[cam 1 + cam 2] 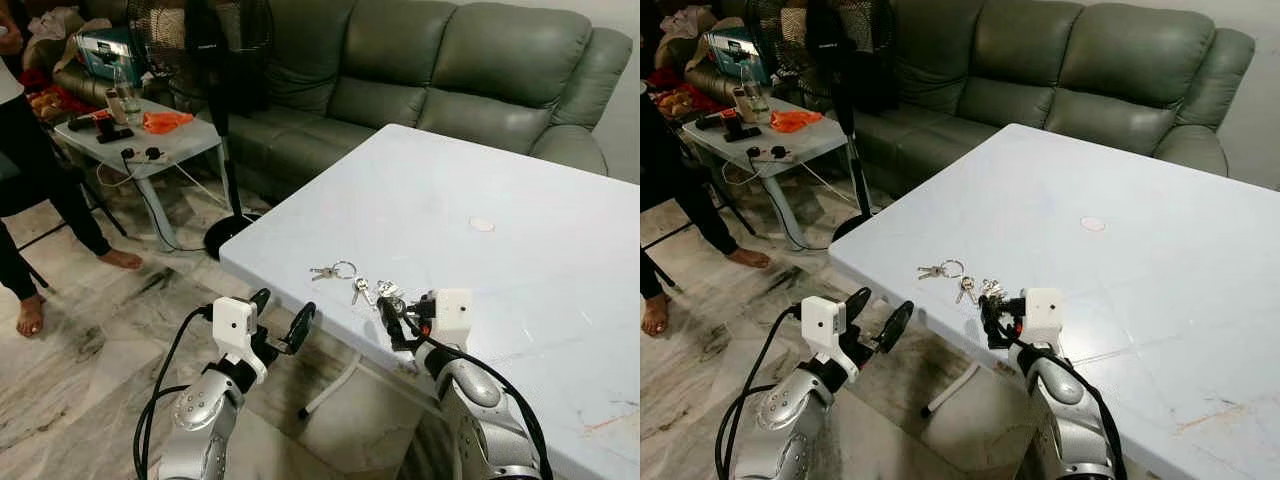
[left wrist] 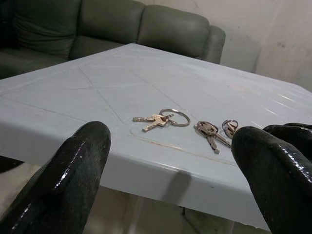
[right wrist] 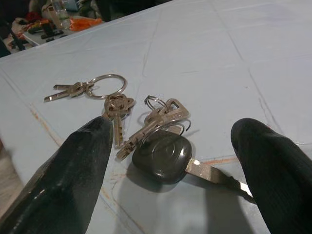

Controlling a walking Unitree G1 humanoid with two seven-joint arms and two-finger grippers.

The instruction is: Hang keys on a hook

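Three bunches of keys lie near the front left edge of the white table (image 1: 500, 170). One is a ring with small keys (image 1: 335, 270), beside it lies a pair of keys (image 1: 360, 291), and nearest me is a bunch with a black fob key (image 3: 163, 156). My right gripper (image 1: 395, 318) is low over the table, open, its fingers (image 3: 83, 161) on either side of the fob bunch without touching it. My left gripper (image 1: 282, 315) is open, off the table just outside its front left edge, pointing at the keys (image 2: 168, 117).
A green sofa (image 1: 450, 60) stands behind the table. A standing fan (image 1: 215, 110) and a cluttered side table (image 1: 180, 140) with trailing cables are at the left. A barefoot person (image 1: 40, 190) stands on the marble floor at far left.
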